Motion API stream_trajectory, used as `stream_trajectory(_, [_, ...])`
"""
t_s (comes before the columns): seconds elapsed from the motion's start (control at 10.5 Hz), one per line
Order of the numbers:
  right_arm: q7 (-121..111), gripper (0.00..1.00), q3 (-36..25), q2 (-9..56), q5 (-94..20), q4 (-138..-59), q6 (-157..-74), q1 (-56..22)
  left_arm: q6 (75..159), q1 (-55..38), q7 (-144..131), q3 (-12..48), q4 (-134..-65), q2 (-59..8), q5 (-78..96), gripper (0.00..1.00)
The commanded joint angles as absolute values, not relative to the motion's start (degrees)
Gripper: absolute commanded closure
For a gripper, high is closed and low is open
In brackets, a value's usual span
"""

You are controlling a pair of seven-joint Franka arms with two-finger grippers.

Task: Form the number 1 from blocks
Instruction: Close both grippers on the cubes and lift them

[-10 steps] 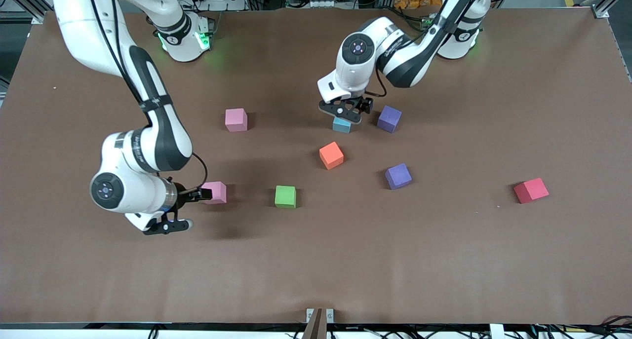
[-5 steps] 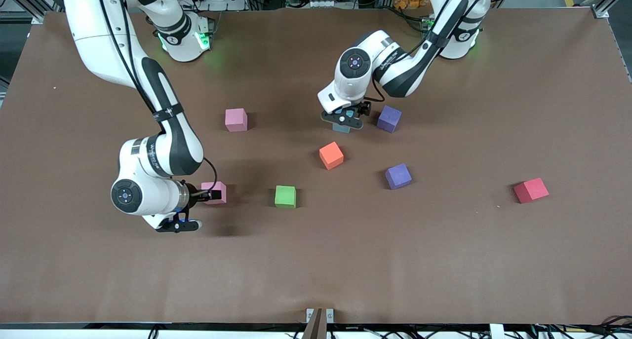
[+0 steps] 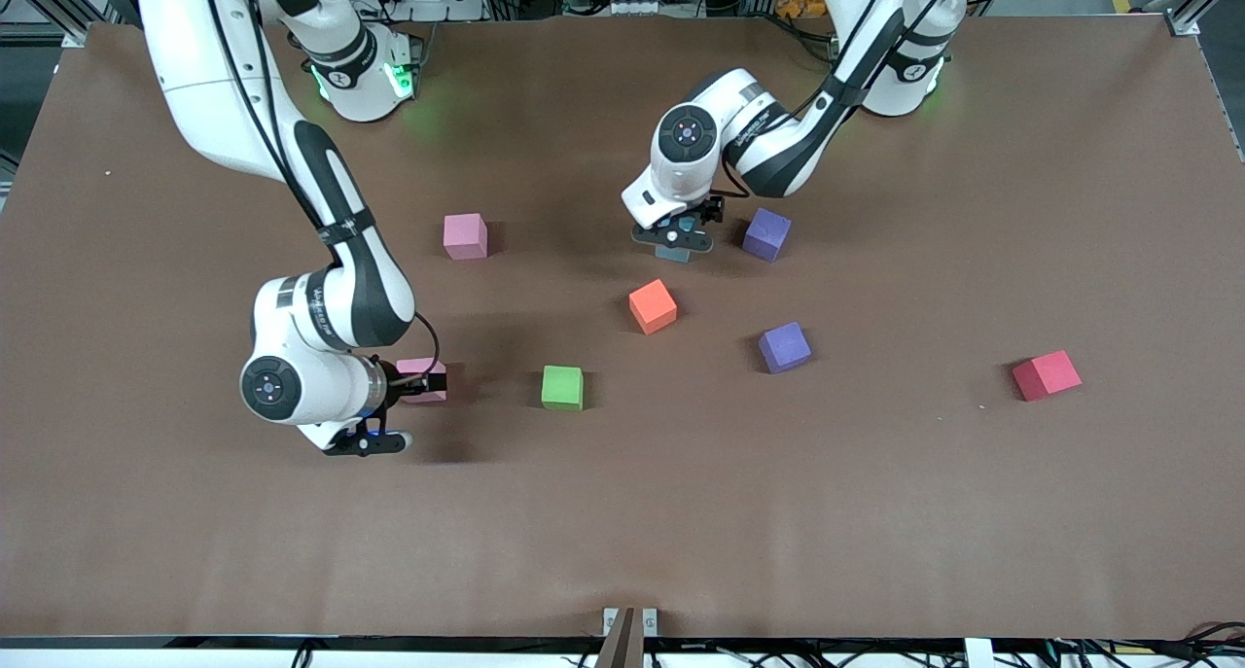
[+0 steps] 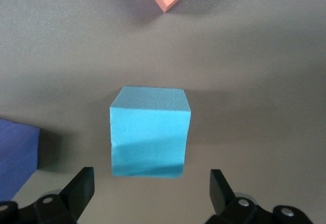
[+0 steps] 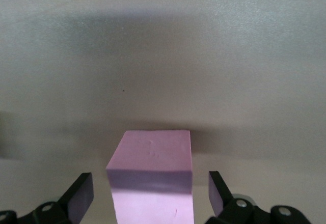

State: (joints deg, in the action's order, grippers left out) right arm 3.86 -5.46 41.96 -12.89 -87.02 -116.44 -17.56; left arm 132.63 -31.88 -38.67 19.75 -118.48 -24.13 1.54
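Claws both spread wide, gripping nothing: left claw straddles light blue block, upper centre; right claw straddles pink block, lower left.

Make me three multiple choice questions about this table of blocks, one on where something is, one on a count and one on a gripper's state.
1. Which block is the left gripper over?
A. light blue
B. green
C. red

2. How many purple blocks are on the table?
A. one
B. two
C. three

3. How are the right gripper's fingers set around the pink block?
A. shut on it
B. open, one each side
C. away from it

Answers: 1 A, the light blue block sits between its fingers. 2 B, one purple block beside that gripper, the other nearer the camera. 3 B, gaps show on both sides.
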Motion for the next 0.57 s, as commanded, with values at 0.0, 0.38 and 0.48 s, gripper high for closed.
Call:
stream_trajectory(0.0, [4.1,0.01,-6.0,42.5,-13.9,-89.4,-120.1,-18.5,134.2,-32.7,-39.8,18.0,-117.2,-26.4,0.3,0.0])
stream_trajectory(0.38, [4.2,0.45,-6.1,42.1,-14.0,-89.6,-120.0,-18.5,134.8,-33.7,-40.1,17.2,-115.5,-29.2,0.4,0.0])
stream_trajectory(0.48, [4.9,0.45,-6.2,40.9,-14.0,-89.6,-119.7,-18.9,135.3,-33.8,-40.2,17.2,-115.5,-29.3,0.5,0.05])
